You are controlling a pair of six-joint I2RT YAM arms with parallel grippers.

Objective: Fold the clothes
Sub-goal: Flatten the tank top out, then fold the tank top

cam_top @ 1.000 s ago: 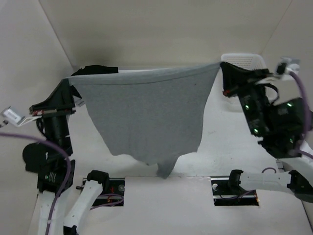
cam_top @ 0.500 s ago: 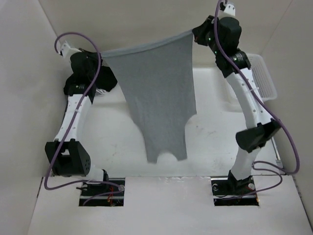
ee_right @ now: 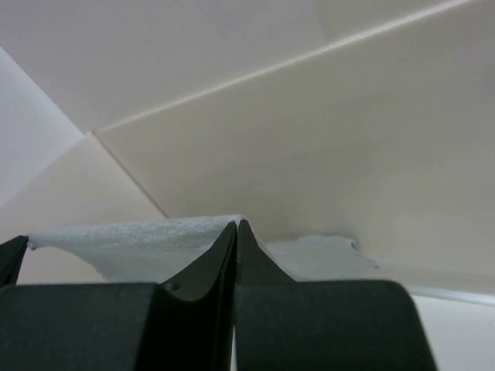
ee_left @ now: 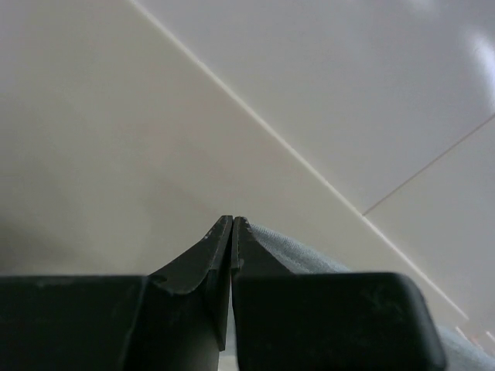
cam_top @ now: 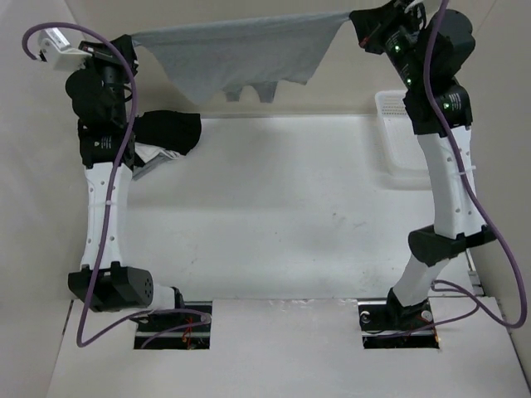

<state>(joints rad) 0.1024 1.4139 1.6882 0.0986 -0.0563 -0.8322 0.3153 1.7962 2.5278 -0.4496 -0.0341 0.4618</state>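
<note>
You have a wide bare stretch in the middle of the table (cam_top: pixel 274 224), between the two arms; a gripper could pass there. The grey top (cam_top: pixel 241 50) hangs like a curtain across the far wall, pinched tight at its top corners by the left gripper (cam_top: pixel 126 41) and the right gripper (cam_top: pixel 358 18); there is room under its low edge. A black-and-white pile (cam_top: pixel 170 133) blocks the far left, just beside the left arm (cam_top: pixel 104 207); a white basket (cam_top: pixel 397 137) sits far right, by the right arm (cam_top: pixel 448 191).
</note>
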